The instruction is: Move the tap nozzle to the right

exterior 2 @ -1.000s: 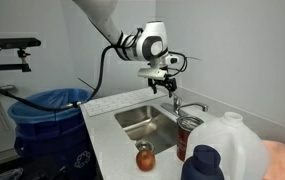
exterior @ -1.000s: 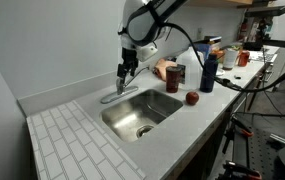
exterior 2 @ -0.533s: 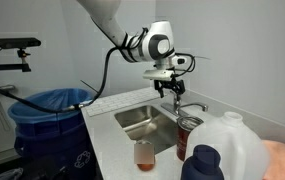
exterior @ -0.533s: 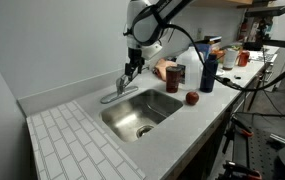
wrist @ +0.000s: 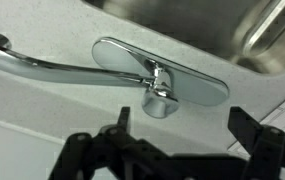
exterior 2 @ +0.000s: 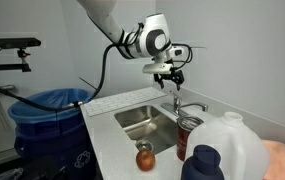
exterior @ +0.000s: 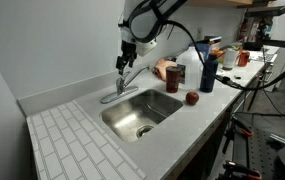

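Tap nozzle [wrist: 52, 68] sits at the sink's [wrist: 232, 25] back rim on the bench [wrist: 27, 108], spout lying low. Hand [wrist: 172, 150] hangs above it, fingers spread, holding nothing. Likely rigid, slick chrome pivoting at its base: push the tube sideways well out from the pivot rather than pinch it.

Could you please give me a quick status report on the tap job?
Gripper open, empty. Slim shiny chrome tap nozzle just below, not gripped. Nothing between them.

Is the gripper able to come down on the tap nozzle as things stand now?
Probably yes: the gripper hangs open right above the tap nozzle, and the wrist view shows nothing between them.
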Action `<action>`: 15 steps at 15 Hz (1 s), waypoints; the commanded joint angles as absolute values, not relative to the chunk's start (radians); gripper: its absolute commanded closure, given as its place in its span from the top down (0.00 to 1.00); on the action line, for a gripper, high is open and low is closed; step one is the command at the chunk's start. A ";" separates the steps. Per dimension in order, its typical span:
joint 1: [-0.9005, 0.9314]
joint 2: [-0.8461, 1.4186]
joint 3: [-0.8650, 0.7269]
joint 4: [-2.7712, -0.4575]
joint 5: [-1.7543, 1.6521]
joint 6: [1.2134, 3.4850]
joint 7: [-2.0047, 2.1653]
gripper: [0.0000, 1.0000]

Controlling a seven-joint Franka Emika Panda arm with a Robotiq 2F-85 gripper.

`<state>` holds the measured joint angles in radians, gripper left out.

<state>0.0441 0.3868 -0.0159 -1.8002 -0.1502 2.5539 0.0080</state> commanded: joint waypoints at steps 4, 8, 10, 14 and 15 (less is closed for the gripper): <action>0.043 0.381 0.014 -1.821 -0.126 2.548 -0.017 1.00; 0.033 0.381 0.032 -1.843 -0.097 2.520 -0.036 1.00; 0.031 0.382 0.041 -1.850 -0.073 2.508 -0.049 1.00; 0.029 0.385 0.056 -1.855 -0.037 2.469 -0.081 1.00; 0.029 0.385 0.057 -1.856 -0.032 2.460 -0.084 1.00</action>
